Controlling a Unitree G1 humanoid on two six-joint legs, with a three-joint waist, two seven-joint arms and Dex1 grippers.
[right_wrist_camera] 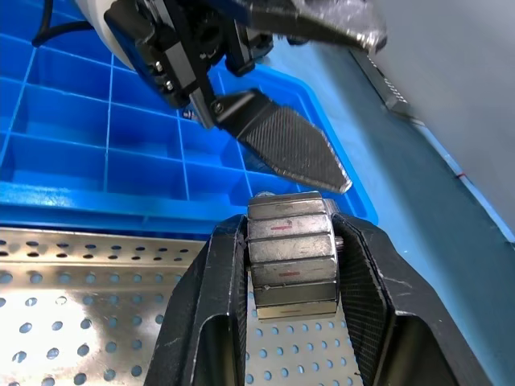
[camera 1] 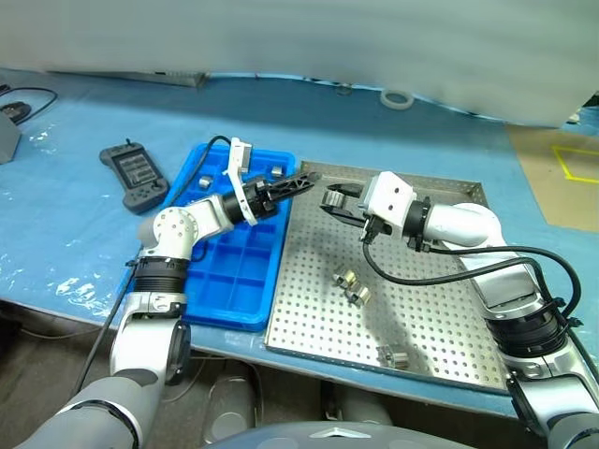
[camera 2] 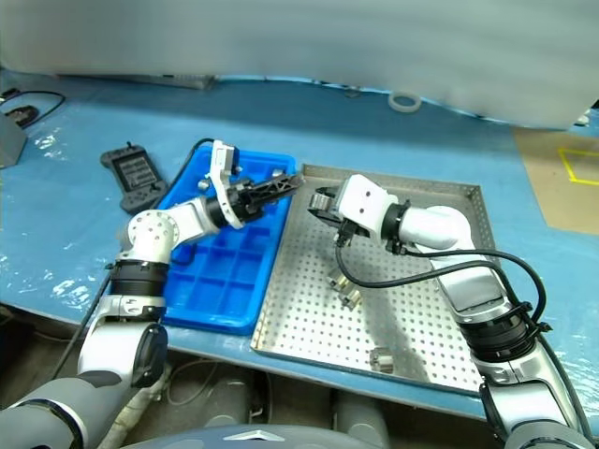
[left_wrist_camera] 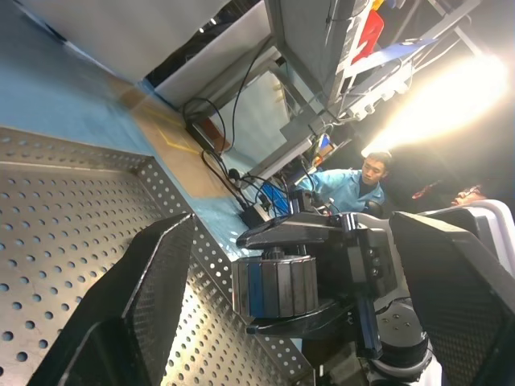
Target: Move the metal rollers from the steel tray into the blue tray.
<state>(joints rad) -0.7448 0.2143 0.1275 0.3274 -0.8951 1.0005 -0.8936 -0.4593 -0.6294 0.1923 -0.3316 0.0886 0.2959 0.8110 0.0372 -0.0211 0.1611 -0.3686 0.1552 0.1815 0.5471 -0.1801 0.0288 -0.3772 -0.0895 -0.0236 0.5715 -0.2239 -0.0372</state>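
1. Loose metal rollers (camera 1: 354, 286) lie on the steel tray (camera 1: 440, 318), nearest the camera.
2. Right claw (right_wrist_camera: 291, 265) pinches one roller (right_wrist_camera: 290, 264) by its flat ends, axis spanning the fingers, above the tray's edge beside the blue tray (camera 1: 245, 271).
3. Left claw (camera 1: 301, 184), spread, points at it, just beside.
4. Handheld controller (camera 1: 134, 173) rests on the counter (camera 1: 65, 224).

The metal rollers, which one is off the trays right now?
The roller clamped in the right gripper, held above the steel tray; the others lie loose on that tray or in the blue tray.
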